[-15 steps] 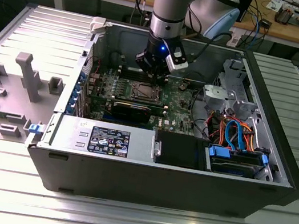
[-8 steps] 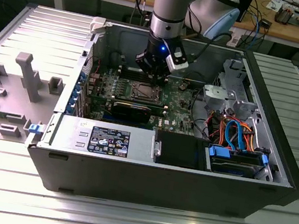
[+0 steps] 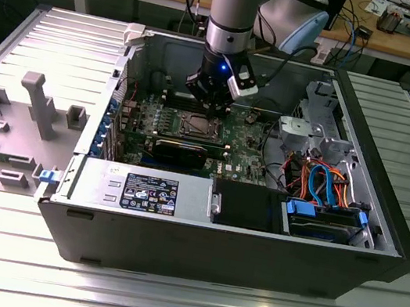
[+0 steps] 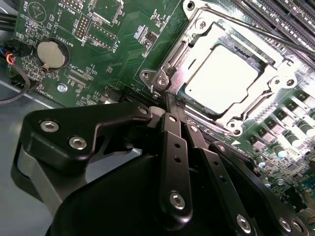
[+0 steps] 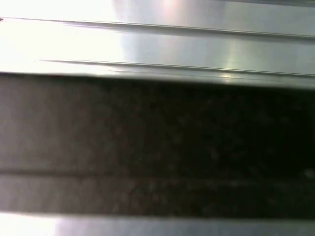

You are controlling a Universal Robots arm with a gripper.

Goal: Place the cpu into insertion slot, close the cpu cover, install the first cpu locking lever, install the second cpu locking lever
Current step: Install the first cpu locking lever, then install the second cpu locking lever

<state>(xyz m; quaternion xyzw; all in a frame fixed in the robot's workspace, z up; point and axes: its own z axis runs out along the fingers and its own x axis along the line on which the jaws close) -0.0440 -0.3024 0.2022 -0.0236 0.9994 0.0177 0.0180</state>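
Observation:
The cpu (image 4: 221, 81), a flat chip with a pale metal top, lies in the insertion slot (image 4: 162, 78) on the green circuit board (image 4: 123, 39). The silver cpu cover (image 4: 273, 66) lies down around it, the chip showing through its square cut-out. A thin metal lever rod (image 4: 266, 35) runs along the socket's far side. My gripper (image 4: 171, 101) is shut, its black fingers (image 4: 173, 147) pressed together with the tips at the socket's corner. In the exterior view the gripper (image 3: 212, 111) hangs inside the open computer case, just above the edge of the socket (image 3: 196, 126) towards that view's right.
A long black expansion card (image 3: 180, 149) lies in front of the socket, with a power supply (image 3: 147, 191) nearer the case front. Blue and orange cables (image 3: 327, 183) fill the case's right. A coin battery (image 4: 50, 54) sits on the board. A grey fixture (image 3: 31, 103) stands outside the case.

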